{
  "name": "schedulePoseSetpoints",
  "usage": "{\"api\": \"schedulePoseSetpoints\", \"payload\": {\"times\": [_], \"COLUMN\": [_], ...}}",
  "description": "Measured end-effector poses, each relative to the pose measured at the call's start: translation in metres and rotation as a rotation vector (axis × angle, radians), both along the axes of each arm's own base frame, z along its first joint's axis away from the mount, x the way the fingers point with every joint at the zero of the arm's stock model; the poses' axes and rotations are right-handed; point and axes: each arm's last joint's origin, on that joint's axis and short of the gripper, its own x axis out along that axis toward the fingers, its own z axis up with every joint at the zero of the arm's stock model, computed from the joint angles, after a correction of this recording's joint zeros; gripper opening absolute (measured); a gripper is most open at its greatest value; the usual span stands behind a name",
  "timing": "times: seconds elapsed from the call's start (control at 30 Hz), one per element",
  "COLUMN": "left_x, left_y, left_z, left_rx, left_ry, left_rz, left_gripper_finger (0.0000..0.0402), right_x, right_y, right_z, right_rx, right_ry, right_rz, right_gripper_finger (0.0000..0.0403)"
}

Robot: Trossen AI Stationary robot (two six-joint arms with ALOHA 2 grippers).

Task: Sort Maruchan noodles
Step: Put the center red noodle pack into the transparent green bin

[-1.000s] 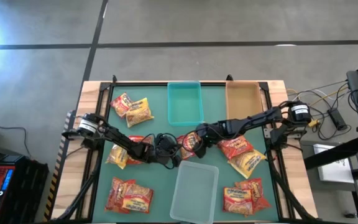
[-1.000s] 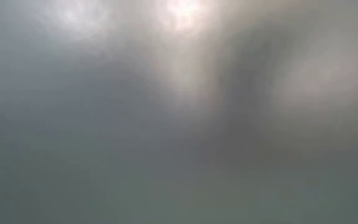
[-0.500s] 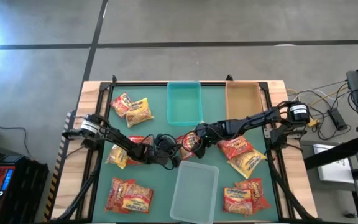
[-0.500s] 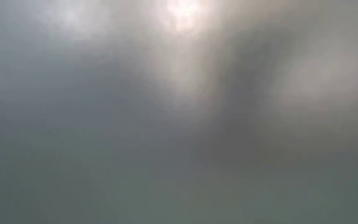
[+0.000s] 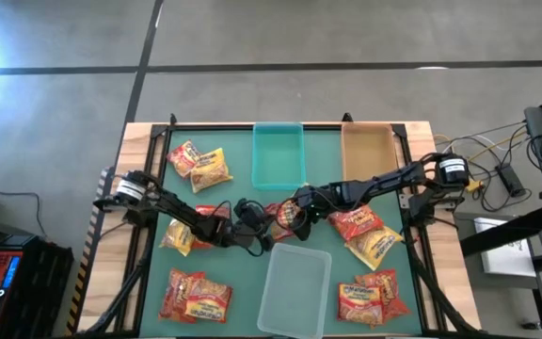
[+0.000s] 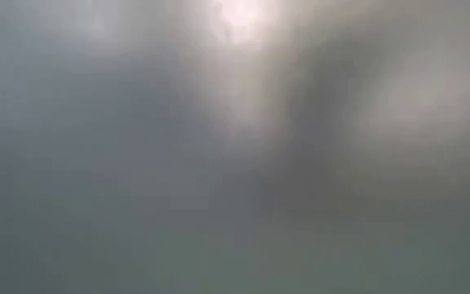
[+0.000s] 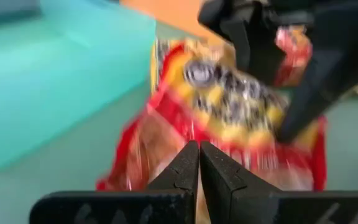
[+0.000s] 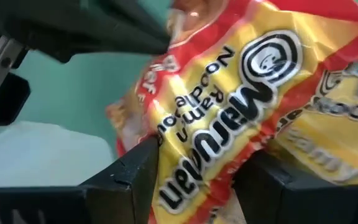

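Lying mid-table between the teal bin (image 5: 279,156) and the clear bin (image 5: 294,277), a red-and-yellow noodle packet (image 8: 241,124) sits between the right gripper (image 8: 194,177) fingers, which straddle it. The left gripper (image 7: 199,163), fingers pressed together, points at it from just beside.

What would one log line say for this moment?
left gripper: shut, empty, beside noodle packet | right gripper: closing on same packet | place: mid-table, between teal bin and clear bin

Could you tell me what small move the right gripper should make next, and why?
Probably finish closing: the right gripper straddles the Maruchan packet mid-table, its fingers either side. The left gripper is shut at the packet's other edge.
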Motion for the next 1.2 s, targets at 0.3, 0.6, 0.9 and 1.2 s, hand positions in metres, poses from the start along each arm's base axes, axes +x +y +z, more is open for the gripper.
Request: {"api": "schedulePoseSetpoints", "payload": {"times": [0.3,0.6,0.9,1.2], "left_x": [-0.005,-0.016,-0.024,-0.038], "left_y": [0.001,0.007,0.004,-0.002], "left_z": [0.029,0.053,0.056,0.073], "left_rx": [0.051,0.117,0.087,0.080], "left_ry": [-0.010,0.022,0.056,0.073], "left_rz": [-0.012,0.062,0.069,0.048], "left_gripper_finger": [0.0000,0.0000,0.0000,0.0000], "right_x": [-0.001,0.001,0.006,0.016], "right_y": [0.000,0.000,0.000,0.000], "right_z": [0.006,0.008,0.017,0.033], "right_rx": [-0.027,-0.033,-0.086,-0.151], "right_ry": [-0.025,-0.051,-0.089,-0.149], "right_rz": [0.032,0.033,0.082,0.146], "right_gripper_finger": [0.0139,0.0116,0.0116,0.0096]}}
